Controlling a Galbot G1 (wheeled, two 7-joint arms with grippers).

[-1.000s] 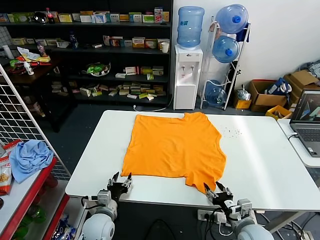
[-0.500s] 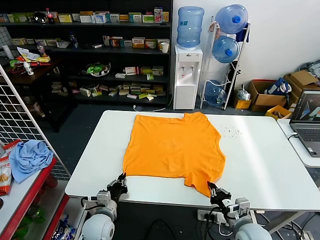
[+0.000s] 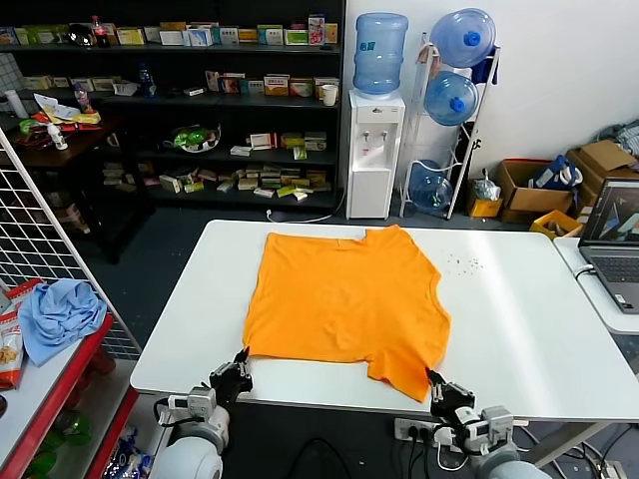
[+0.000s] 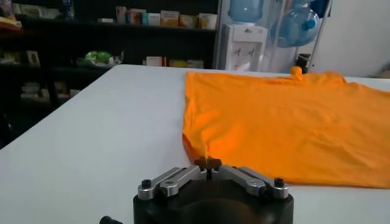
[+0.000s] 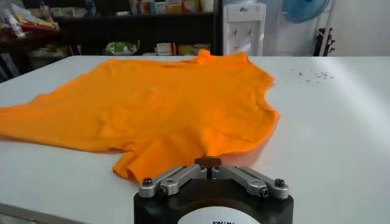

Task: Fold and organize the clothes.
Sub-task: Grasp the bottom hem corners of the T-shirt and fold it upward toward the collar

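The orange T-shirt [image 3: 344,304] is lying flat mid-surface [image 3: 519,319], its length running from left to right. Both hands are gripping its near edge: the left hand [image 3: 238,367] pinched shut on the near-left corner, the right hand [image 3: 439,385] closed on the near-right flap.
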